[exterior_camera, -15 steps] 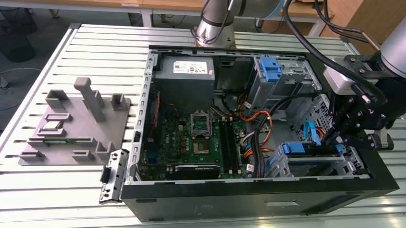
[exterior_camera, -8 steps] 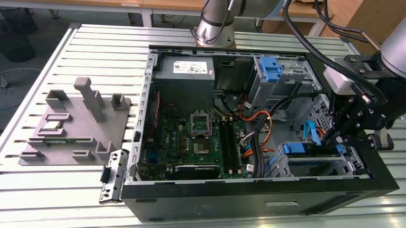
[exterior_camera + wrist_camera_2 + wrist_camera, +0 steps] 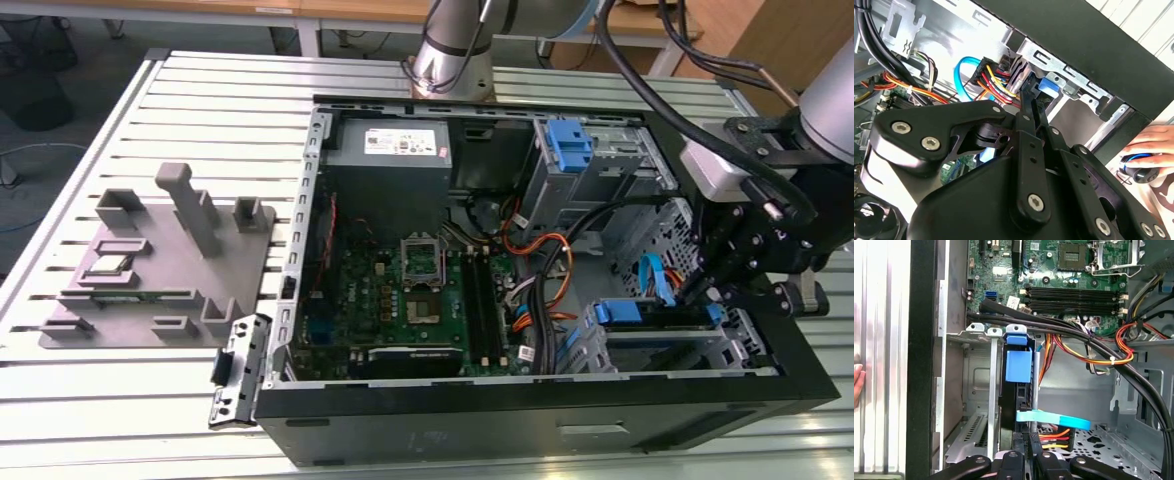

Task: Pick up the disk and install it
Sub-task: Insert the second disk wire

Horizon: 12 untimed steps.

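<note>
The open computer case (image 3: 534,420) lies on its side on the slatted metal table (image 3: 200,100), its motherboard (image 3: 400,300) facing up. On the exterior view's left sits a grey fixture block (image 3: 160,270) with upright pegs. The arm reaches down into the case at the exterior view's right, and its black gripper (image 3: 727,285) hangs over the drive bay (image 3: 667,345) near the front panel. The disk (image 3: 1017,385), blue carrier tab showing, stands on edge in that bay, slotted between the metal rails in the first wrist view. The gripper's fingers (image 3: 1024,460) sit right at the disk's near edge, but I cannot tell whether the jaws are clamped on it or not. A hand (image 3: 1149,150) rests on a mouse outside the case.
</note>
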{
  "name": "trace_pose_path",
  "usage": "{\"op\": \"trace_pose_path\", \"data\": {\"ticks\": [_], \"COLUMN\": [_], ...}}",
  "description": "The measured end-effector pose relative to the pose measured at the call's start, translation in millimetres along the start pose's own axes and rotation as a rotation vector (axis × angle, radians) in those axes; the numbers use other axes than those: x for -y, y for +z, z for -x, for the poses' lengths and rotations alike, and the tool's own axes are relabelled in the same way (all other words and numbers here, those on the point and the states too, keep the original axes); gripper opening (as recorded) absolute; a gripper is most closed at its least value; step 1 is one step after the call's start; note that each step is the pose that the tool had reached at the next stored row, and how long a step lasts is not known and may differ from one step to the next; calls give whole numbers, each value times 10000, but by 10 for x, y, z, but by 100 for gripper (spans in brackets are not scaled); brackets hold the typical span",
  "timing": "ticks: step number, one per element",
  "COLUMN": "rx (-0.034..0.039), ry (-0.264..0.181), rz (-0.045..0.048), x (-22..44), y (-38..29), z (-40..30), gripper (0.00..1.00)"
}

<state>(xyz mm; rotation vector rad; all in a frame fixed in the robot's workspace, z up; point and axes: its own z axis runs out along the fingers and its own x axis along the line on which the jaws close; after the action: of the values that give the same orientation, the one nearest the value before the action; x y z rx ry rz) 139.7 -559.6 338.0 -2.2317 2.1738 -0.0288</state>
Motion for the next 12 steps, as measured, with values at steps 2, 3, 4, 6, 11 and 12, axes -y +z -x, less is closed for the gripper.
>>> {"op": "trace_pose_path", "data": {"ticks": [2,3,4,6,11,12], "rx": [1,3,3,2,7,8], "ry": [-31,-45,-60,-91,-228,-258], "rz": [0,0,-1,-1,0,0], "x": [-14,-18,-18,-18,-19,-19], "y": [-1,0,0,2,18,20], "z": [1,1,1,1,1,1], "gripper": [16,16,16,16,16,16]}}
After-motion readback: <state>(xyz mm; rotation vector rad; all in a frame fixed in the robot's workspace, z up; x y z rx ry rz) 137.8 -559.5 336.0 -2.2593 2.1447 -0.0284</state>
